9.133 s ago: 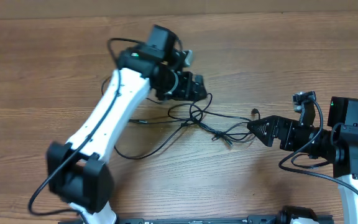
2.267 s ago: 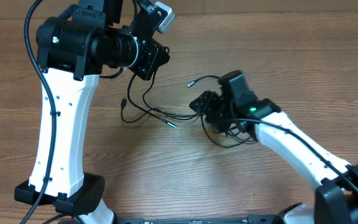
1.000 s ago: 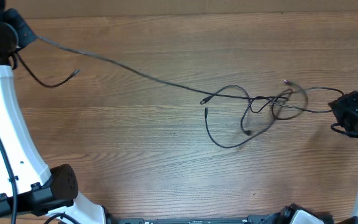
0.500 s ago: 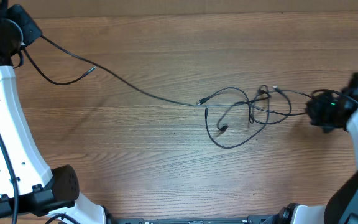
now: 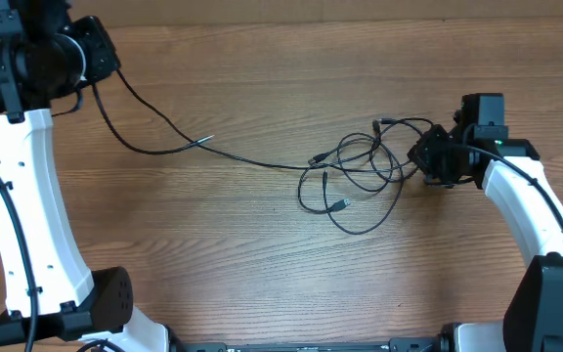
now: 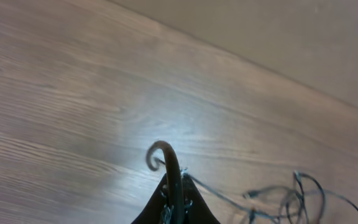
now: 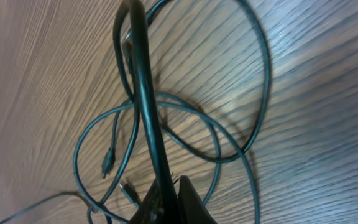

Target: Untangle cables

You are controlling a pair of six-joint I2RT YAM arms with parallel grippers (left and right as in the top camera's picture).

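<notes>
We list cables [image 5: 365, 164]: black tangle, centre. Left gripper [image 5: 104, 61], ten o'clock, clamps one strand; right gripper [image 5: 426, 156], three o'clock, clamps another.

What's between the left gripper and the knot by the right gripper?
Overhead: one cable strand runs from the left gripper across bare table to the knot; a loose tail lies beside it.

- Overhead view: even, soft light; the cables [image 5: 360, 171] cast only faint shadows on the table [image 5: 262, 254].
- Left wrist view: pale glare patch on the table, probably from a lamp above.
- Right wrist view: nearest strand blurred, out of focus.
</notes>
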